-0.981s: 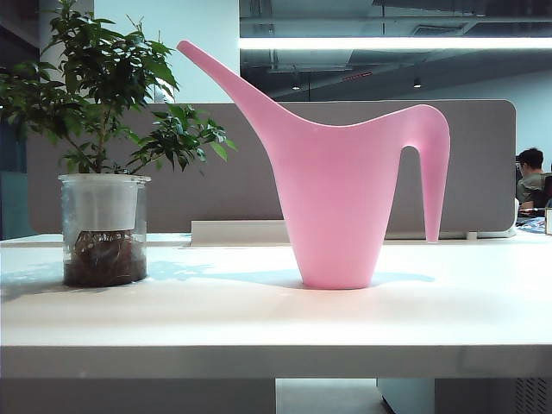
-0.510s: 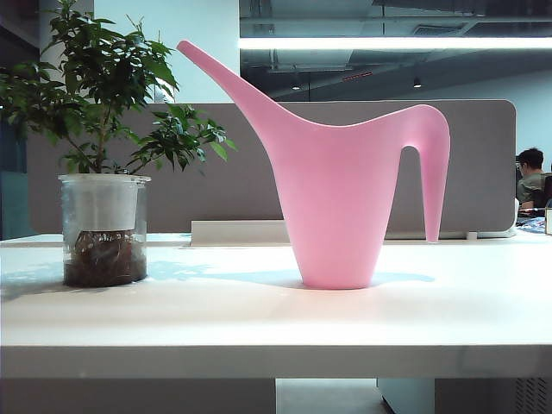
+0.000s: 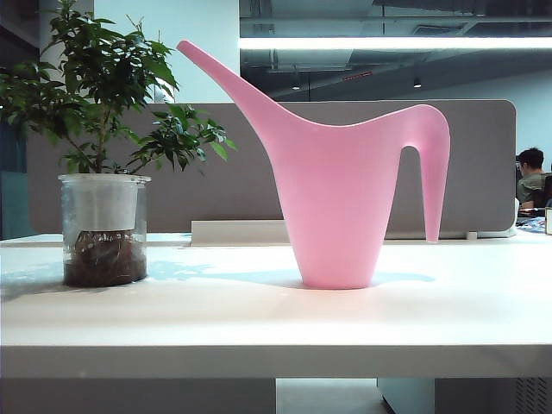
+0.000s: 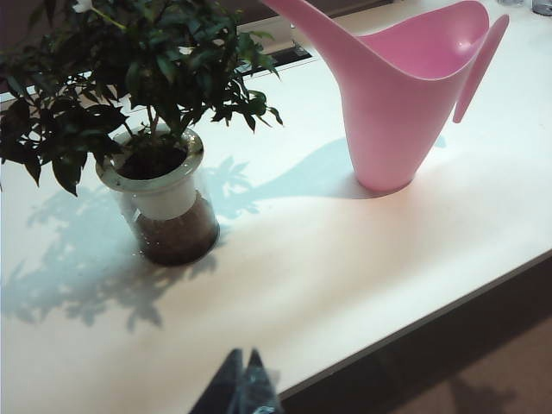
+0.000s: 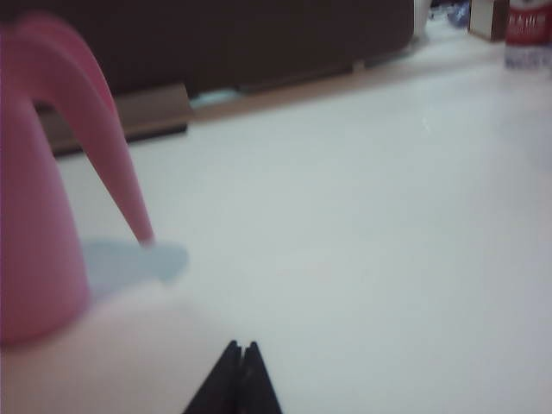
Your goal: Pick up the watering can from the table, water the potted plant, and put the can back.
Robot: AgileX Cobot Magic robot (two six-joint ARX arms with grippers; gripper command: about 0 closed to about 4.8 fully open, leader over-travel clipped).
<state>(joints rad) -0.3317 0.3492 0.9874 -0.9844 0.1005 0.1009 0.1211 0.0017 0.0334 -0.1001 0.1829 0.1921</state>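
The pink watering can (image 3: 336, 198) stands upright on the white table (image 3: 259, 319), spout slanting up toward the potted plant (image 3: 103, 216) at the left. No arm shows in the exterior view. The left wrist view looks down on the plant (image 4: 159, 172) and the can (image 4: 397, 95). My left gripper (image 4: 244, 355) is shut and empty, hovering near the table's front edge, well short of both. In the right wrist view, my right gripper (image 5: 241, 347) is shut and empty, low over bare table. The can's body (image 5: 30, 216) and open-ended handle (image 5: 116, 172) stand off to one side of it.
A grey partition (image 3: 483, 164) runs behind the table. A red-labelled bottle (image 5: 528, 34) and a small box (image 5: 488, 17) stand at the far corner in the right wrist view. A seated person (image 3: 530, 172) is in the background at right.
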